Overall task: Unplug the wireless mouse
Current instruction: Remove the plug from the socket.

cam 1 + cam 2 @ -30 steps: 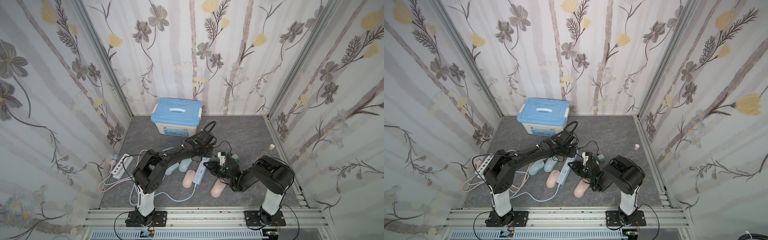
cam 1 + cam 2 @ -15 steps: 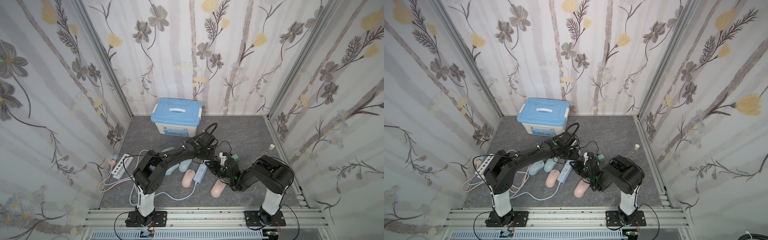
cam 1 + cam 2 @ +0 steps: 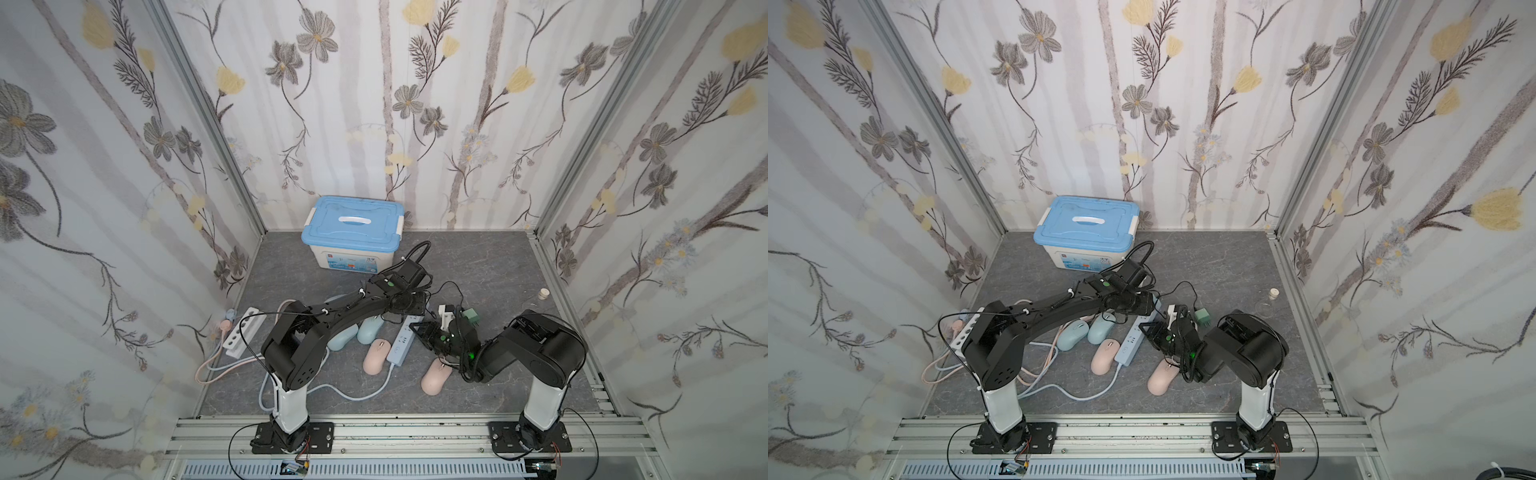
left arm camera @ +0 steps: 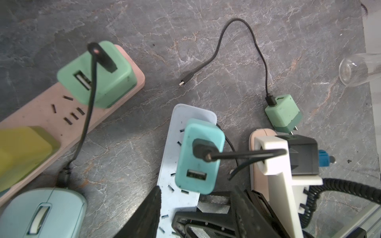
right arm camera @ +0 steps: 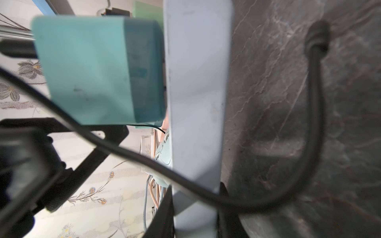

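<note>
The left hand [image 4: 196, 191] hovers, jaws apart and empty, over the blue power strip [image 3: 400, 345] beside its teal charger [image 4: 199, 156]. The right hand [image 5: 193, 214] clamps the strip. Just right of it lies the rightmost pink mouse [image 3: 434, 378] on the desk [image 3: 478, 266], long axis near-to-far, far end tucked under that hand.

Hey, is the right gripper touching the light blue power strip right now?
Touching. The right wrist view shows the light blue power strip clamped between the two dark fingers of the right gripper, no gap on either side.
</note>
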Motion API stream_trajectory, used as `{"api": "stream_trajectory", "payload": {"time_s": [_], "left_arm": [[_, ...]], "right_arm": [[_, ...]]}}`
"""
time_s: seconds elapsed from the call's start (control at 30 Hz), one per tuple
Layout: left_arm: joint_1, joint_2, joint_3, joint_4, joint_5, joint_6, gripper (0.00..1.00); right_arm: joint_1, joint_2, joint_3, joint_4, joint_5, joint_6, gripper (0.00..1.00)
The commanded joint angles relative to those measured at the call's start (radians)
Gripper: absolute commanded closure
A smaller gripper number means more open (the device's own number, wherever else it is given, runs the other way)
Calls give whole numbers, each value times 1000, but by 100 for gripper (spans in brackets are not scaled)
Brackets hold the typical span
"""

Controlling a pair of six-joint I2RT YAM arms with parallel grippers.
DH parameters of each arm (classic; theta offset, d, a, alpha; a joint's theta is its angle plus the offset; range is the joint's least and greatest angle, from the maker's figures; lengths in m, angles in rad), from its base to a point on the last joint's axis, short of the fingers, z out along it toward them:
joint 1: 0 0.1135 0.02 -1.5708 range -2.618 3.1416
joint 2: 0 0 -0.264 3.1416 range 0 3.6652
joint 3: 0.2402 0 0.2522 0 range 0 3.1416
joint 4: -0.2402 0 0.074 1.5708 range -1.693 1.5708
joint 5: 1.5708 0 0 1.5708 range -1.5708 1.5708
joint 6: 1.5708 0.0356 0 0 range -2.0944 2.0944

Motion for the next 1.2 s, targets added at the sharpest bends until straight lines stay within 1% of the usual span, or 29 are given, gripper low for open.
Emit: {"api": "stream_trajectory", "payload": {"time_s": [0.0,0.1,0.13,0.23,0.4,0.53,0.73,0.8,0.87,1.0,1.07,1.1,1.13,1.17], "left_arm": [[4,11,26,-7,-17,31,46],[5,39,35,-21,-14,35,49],[6,48,68,-25,-15,34,51],[12,65,81,-26,-15,34,56],[24,79,95,-27,-11,34,58],[24,87,101,-22,10,33,61],[24,97,87,5,57,13,62],[25,101,85,4,61,11,64],[25,98,79,8,57,12,70],[27,91,78,17,56,6,78],[26,89,75,29,60,4,88],[26,86,67,46,65,-3,96],[25,80,56,67,71,-9,100],[26,70,49,101,81,-13,100]], "right_arm": [[1,3,3,40,4,-27,100],[1,1,2,39,2,-27,100],[2,1,1,40,1,-28,100],[1,-1,1,38,1,-31,100],[1,-1,-3,45,-12,-40,100],[2,5,-13,65,-11,-38,100],[1,17,-3,80,-20,-36,100],[1,19,-1,86,-24,-38,100],[2,20,-2,86,-24,-37,100],[1,26,-8,94,-18,-31,100],[1,32,-11,99,-14,-19,100],[1,38,-11,110,-12,-13,100],[1,43,-11,121,-13,-8,100],[2,49,-11,131,-12,1,100]]}}
